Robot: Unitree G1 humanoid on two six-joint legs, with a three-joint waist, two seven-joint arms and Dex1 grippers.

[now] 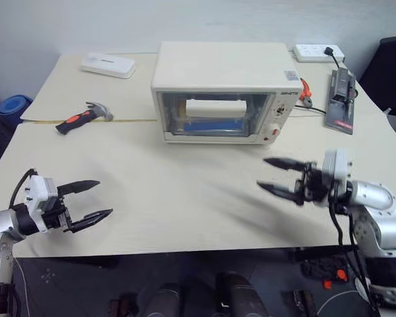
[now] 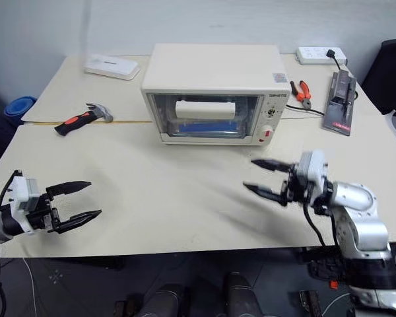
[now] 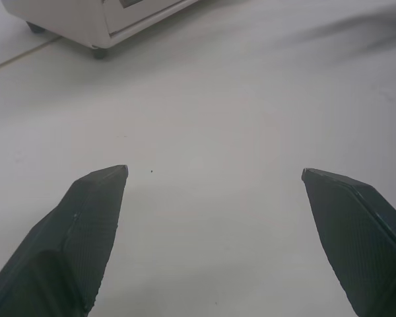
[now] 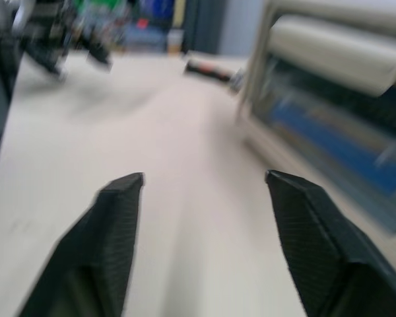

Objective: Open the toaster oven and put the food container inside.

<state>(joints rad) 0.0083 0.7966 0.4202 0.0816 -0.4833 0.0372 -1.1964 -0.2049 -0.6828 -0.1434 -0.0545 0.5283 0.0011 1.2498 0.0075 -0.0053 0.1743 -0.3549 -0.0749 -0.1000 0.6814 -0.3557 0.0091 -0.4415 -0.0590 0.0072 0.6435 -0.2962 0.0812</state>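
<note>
Head view: food container [image 1: 214, 123] inside oven [image 1: 224, 72], beyond hands.

A cream-white, boxy toaster oven [image 1: 222, 90] stands upright toward the far middle of a pale counter [image 1: 171, 191], its front facing the viewer. Its glass door [image 1: 212, 114] is shut, with a wide white handle [image 1: 216, 107] running across the upper part of the glass. To the right of the door, a narrow control panel carries knobs and a small red button [image 1: 275, 131] near its lower end. Through the glass, the food container [image 1: 208, 125] sits inside the oven, showing as a long blue strip low behind the door; its contents cannot be made out.
</note>
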